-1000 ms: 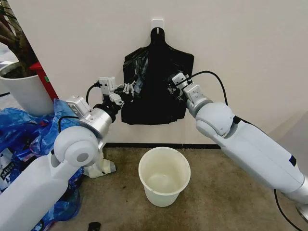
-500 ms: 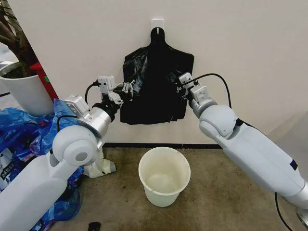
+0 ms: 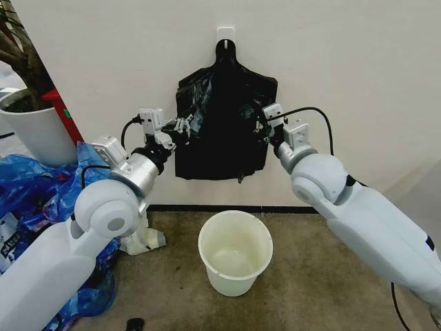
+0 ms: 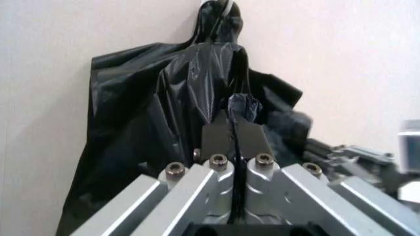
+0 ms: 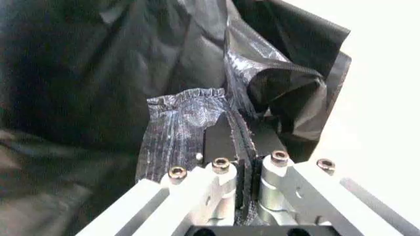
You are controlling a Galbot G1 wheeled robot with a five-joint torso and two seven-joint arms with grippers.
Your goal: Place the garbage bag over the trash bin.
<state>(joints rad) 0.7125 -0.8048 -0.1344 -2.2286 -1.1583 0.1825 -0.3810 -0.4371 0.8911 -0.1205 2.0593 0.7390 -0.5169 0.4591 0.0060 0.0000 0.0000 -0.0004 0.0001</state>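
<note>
Item: garbage bag (image 3: 220, 127), black film, hanging flat against the wall from a hook (image 3: 225, 33) above both claws. Its long axis runs vertically from the hook; you have it pinched at the two side edges, roughly level with each other.

Item: left gripper (image 3: 185, 126). Its jaws are closed on a fold of the bag's left edge; in the left wrist view the pads (image 4: 217, 139) meet with black film (image 4: 164, 113) clamped between them.

Item: right gripper (image 3: 262, 126). Its jaws are likewise clamped on a pleat of film (image 5: 184, 118) at the bag's right edge, directly across from your left claw, with the bag's width spanning the gap between them.

Item: trash bin (image 3: 235, 252), cream bucket, upright on the floor, mouth open. It sits below both claws and toward you, about midway between them, slightly nearer the right claw's side. Well apart from the bag's lower hem.

Judgement: the coming move is to open the right claw and grip the film again. The bag must later come off the hook and travel down to the bin's rim.
</note>
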